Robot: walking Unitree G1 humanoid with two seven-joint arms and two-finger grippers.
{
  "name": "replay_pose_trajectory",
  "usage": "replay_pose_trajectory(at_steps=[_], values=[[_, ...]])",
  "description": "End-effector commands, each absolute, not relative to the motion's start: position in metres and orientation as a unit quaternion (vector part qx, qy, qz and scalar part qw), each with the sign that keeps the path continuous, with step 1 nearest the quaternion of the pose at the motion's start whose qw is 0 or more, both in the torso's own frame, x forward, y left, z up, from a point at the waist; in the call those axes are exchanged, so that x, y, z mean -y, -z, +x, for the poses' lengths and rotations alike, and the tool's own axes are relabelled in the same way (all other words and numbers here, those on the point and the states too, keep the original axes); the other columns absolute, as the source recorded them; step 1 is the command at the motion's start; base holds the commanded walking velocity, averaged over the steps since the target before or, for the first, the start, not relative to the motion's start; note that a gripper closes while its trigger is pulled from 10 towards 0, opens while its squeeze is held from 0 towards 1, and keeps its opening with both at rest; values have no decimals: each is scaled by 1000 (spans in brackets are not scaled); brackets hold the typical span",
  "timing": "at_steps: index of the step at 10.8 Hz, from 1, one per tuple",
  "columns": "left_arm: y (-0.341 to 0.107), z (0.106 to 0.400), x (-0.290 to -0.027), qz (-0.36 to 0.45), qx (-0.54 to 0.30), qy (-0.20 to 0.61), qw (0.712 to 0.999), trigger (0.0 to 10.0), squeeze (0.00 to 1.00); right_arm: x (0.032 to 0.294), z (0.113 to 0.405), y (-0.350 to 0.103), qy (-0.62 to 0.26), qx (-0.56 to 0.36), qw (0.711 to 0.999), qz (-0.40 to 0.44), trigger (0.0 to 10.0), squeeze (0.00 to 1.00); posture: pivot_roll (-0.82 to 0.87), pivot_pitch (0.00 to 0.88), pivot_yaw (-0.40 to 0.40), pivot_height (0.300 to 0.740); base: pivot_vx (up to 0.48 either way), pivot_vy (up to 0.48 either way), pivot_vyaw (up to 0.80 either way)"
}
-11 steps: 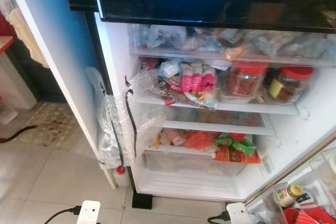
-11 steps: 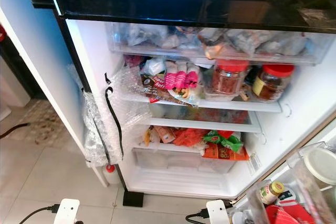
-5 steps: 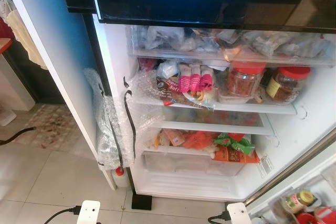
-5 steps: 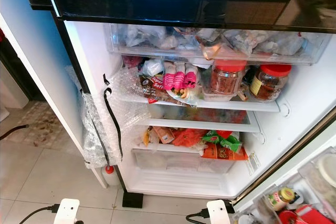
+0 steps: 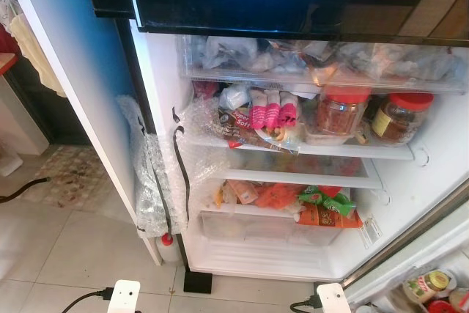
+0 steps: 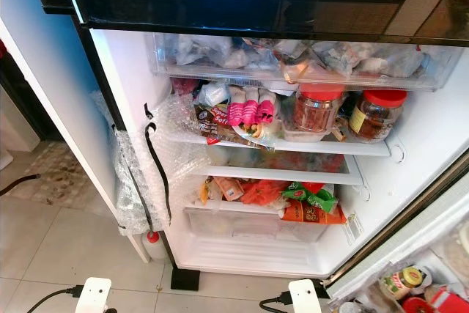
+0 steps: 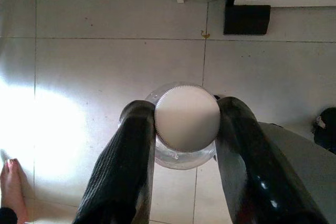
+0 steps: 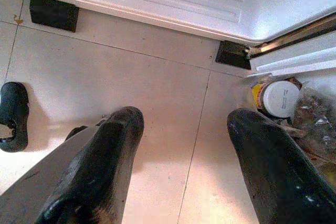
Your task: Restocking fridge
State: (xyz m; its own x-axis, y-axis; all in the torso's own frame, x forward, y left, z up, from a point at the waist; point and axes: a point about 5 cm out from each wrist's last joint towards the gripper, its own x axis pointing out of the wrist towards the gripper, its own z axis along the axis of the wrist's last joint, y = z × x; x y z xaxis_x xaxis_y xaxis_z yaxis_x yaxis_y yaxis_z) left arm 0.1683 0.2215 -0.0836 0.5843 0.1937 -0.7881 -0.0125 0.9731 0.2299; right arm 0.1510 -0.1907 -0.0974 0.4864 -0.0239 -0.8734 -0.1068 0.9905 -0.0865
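Observation:
The fridge (image 5: 163, 86) stands open before me. Its middle shelf holds pink packets (image 5: 270, 115) and two red-lidded jars (image 5: 341, 111) (image 5: 399, 116). Orange and green snack packs (image 5: 322, 207) lie on the shelf below, above a clear drawer (image 5: 256, 229). In the left wrist view my left gripper (image 7: 186, 109) is shut on a clear jar with a white lid (image 7: 181, 158), held over the tiled floor. My right gripper (image 8: 186, 119) hangs open above the floor near the fridge's base, with nothing between its fingers.
The fridge door (image 6: 410, 232) swings out at lower right, with small jars (image 5: 429, 284) in its rack. Bubble wrap (image 5: 154, 181) hangs on the fridge's left side. Two white pieces with cables are parts of my arms. A person's bare foot (image 7: 9, 182) is close by.
The door rack with its jars has slid toward the lower right edge of the head views. The shelves and their contents look unchanged.

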Motion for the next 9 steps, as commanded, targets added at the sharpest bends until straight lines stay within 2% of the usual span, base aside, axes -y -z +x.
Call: replay_pose_trajectory(at_steps=[1,7,9], values=[[86,164,-222,103,-459,-56,881,10000,0,191,149,98,-22,-508,859,-59,10000,0,-60,25,-46,740,0,0,0],[86,164,-222,105,-459,-55,880,10000,0,191,149,98,-24,-508,859,-60,10000,0,-62,25,-45,740,0,0,0],[86,164,-222,105,-459,-55,880,10000,0,191,149,98,-24,-508,859,-60,10000,0,-60,27,-45,740,0,-255,0]])
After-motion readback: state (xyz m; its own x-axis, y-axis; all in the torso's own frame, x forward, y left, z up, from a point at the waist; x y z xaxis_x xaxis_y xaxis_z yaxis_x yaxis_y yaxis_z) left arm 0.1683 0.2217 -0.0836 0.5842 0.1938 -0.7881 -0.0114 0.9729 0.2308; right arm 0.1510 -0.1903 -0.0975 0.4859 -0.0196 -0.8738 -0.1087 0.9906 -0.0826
